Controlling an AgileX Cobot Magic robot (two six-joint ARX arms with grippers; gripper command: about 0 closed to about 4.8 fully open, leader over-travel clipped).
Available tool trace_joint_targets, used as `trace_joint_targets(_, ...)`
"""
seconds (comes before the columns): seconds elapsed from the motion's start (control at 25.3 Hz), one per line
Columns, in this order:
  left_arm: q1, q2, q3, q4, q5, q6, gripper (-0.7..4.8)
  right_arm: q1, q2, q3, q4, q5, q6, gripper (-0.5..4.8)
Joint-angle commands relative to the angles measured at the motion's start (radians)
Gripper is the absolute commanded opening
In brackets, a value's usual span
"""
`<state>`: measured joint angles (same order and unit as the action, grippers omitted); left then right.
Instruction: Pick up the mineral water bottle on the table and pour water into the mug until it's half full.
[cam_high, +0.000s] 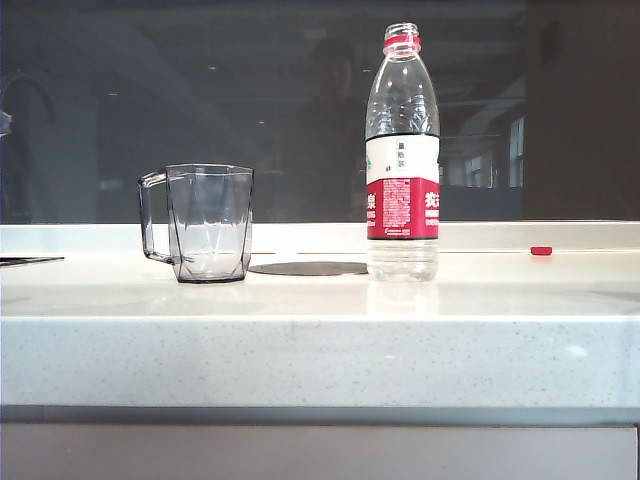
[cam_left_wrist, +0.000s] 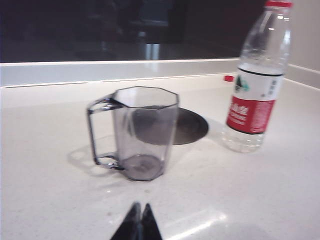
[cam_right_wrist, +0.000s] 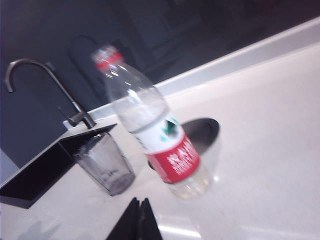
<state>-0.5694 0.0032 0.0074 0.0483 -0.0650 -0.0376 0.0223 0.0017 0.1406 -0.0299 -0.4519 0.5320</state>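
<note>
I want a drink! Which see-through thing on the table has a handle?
The mug. A thin handle sticks out from its side, away from the bottle, which is taller, has none, and wears a red and white label.

One mineral water bottle (cam_high: 402, 150), one mug (cam_high: 205, 222), one red cap (cam_high: 541, 251), one dark disc (cam_high: 310, 268) sitting on one table (cam_high: 320, 345); one faucet (cam_right_wrist: 45, 85) showing; two grippers, left gripper (cam_left_wrist: 138, 222), right gripper (cam_right_wrist: 136, 221).
</note>
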Motion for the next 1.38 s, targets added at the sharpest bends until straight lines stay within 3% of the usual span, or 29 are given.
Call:
trace_joint_targets(0.04,-0.023,0.000,0.002,0.012,-0.003,0.004,-0.04,0.070,0.001,0.047,-0.010,0.106,-0.068,-0.05)
trace_joint_targets(0.2,-0.080,0.000,0.003,0.012,-0.002,0.004,-0.04,0.192,0.038,0.084,-0.079,0.230,-0.172,-0.05)
trace_joint_targets(0.36,-0.127,0.000,0.003,0.012,-0.002,0.004,-0.04,0.325,0.158,0.084,-0.039,0.356,-0.198,2.41)
trace_joint_targets(0.4,-0.134,0.000,0.003,0.012,-0.002,0.004,-0.04,0.363,0.195,0.084,-0.018,0.399,-0.220,2.78)
trace_joint_targets(0.47,-0.143,0.000,0.003,0.012,-0.001,0.004,-0.04,0.485,0.336,0.082,0.106,0.515,-0.336,4.40)
trace_joint_targets(0.51,-0.143,0.000,0.003,0.012,-0.001,0.004,-0.04,0.521,0.387,0.082,0.157,0.551,-0.368,4.79)
trace_joint_targets(0.71,-0.143,0.000,0.003,0.012,-0.002,0.004,-0.04,0.626,0.637,0.082,0.418,0.716,-0.433,4.79)
trace_joint_targets(0.99,-0.143,0.000,0.003,0.012,-0.002,0.004,-0.04,0.630,1.141,0.086,0.971,0.718,-0.435,4.79)
trace_joint_targets(1.27,-0.143,0.000,0.003,0.012,-0.002,0.004,-0.04,0.632,1.551,0.121,1.386,0.747,-0.430,4.79)
trace_joint_targets(1.38,-0.143,0.000,0.003,0.011,-0.001,0.004,-0.04,0.632,1.652,0.158,1.434,0.760,-0.429,4.79)
